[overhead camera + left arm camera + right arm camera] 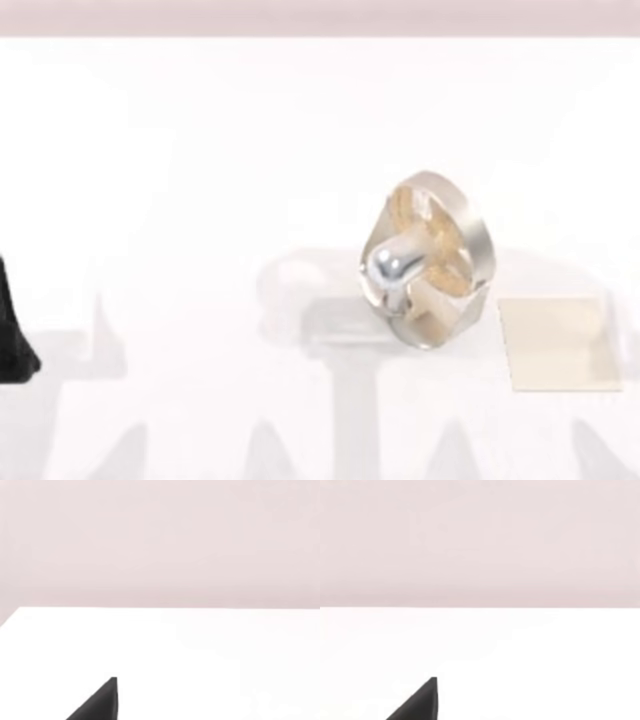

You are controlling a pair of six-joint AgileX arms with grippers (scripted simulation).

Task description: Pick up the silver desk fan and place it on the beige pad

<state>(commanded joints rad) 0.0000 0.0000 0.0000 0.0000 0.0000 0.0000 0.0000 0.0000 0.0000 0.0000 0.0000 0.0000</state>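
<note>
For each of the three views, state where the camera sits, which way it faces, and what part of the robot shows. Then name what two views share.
Top view: above the table, looking down at the silver desk fan and the beige pad; a dark piece of the left arm shows at the left edge.
Left wrist view: on the left wrist, facing across bare table to a pinkish wall; one dark fingertip shows.
Right wrist view: the same, with its own fingertip.
Shared: both wrist views show table and wall, not the fan.

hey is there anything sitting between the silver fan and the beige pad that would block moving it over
Nothing visible does. In the top view the silver desk fan stands just left of the beige pad, with only bare white table and faint shadows between them.
</note>
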